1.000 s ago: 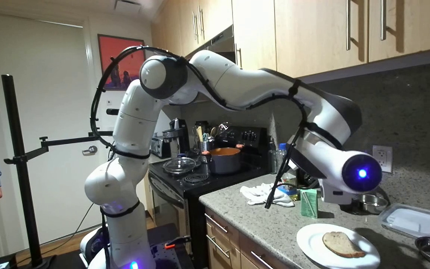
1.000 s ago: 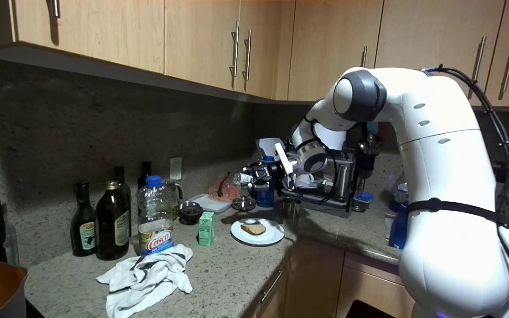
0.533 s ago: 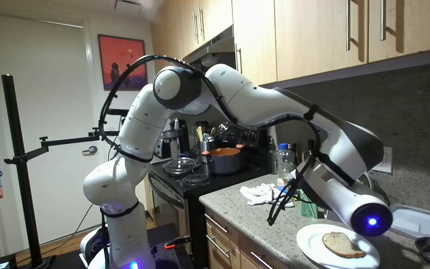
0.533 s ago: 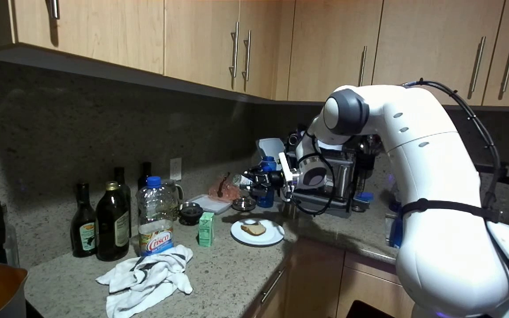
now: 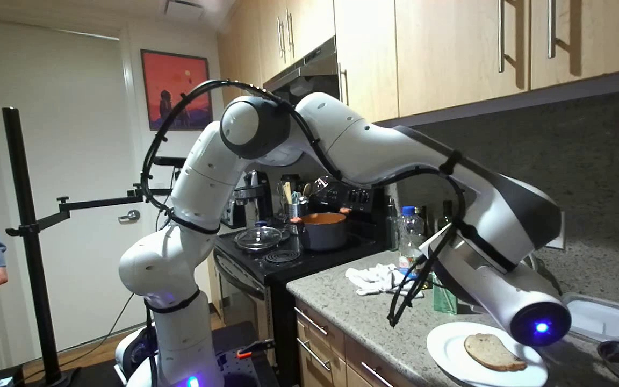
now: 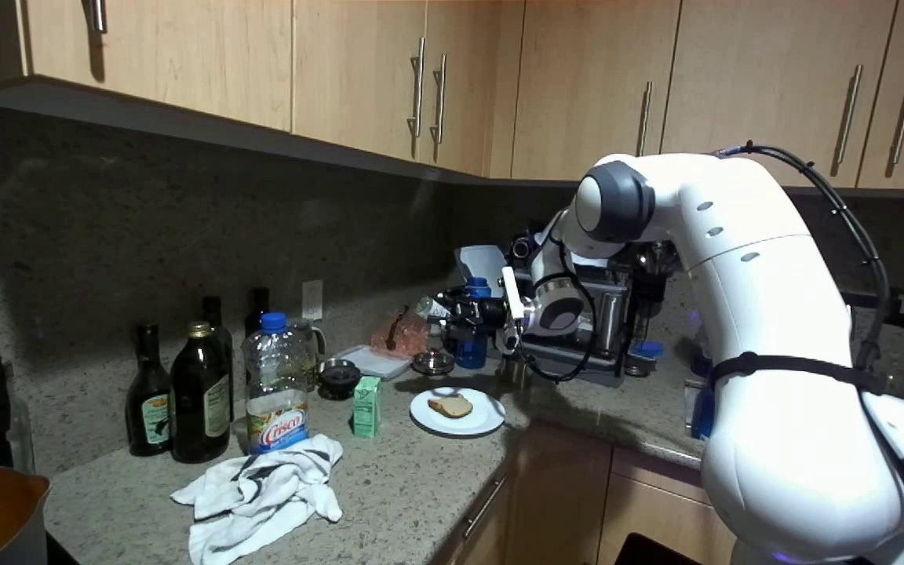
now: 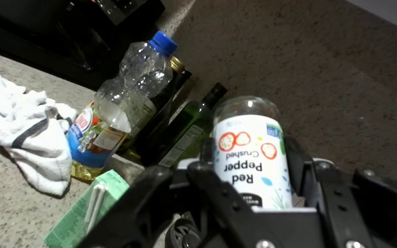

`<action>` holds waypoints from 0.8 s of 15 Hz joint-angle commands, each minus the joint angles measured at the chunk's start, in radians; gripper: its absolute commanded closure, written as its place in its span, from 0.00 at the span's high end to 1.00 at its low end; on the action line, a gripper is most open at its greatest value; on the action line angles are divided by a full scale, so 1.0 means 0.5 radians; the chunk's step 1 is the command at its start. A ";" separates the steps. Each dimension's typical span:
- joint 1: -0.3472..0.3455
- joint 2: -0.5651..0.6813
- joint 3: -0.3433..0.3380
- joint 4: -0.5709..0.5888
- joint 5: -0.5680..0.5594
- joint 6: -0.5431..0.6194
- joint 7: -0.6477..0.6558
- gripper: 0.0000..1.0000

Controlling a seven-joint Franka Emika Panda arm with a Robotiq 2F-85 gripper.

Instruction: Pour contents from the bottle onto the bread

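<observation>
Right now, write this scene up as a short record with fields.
pincer: closed on a jar, above the counter
jar: labelled Red Pepper Crushed, lettering upside down in the wrist view
target: slice of bread, lying on a white plate
topping on bread: none that I can make out
jar directly over bread: cannot tell
near the plate: upright green carton, not touching it
further along the counter: clear blue-capped bottle, dark glass bottles, crumpled towel
on the stove: pot, uncovered
</observation>
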 commanded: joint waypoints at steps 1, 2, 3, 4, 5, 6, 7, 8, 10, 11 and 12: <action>-0.045 0.014 0.015 -0.013 0.087 -0.141 -0.029 0.27; -0.047 0.015 0.011 -0.020 0.091 -0.158 -0.030 0.27; -0.049 0.018 0.008 -0.022 0.094 -0.171 -0.032 0.27; -0.049 0.024 0.007 -0.020 0.095 -0.178 -0.030 0.27; -0.047 0.027 0.006 -0.018 0.093 -0.185 -0.026 0.27; -0.040 0.011 0.002 -0.023 0.080 -0.189 -0.026 0.27; -0.033 -0.012 -0.004 -0.035 0.066 -0.194 -0.045 0.27; -0.025 -0.062 -0.013 -0.066 0.047 -0.205 -0.082 0.27; -0.015 -0.121 -0.026 -0.101 0.027 -0.223 -0.151 0.27; -0.012 -0.155 -0.031 -0.123 0.019 -0.230 -0.185 0.27; -0.010 -0.188 -0.039 -0.143 0.007 -0.238 -0.211 0.27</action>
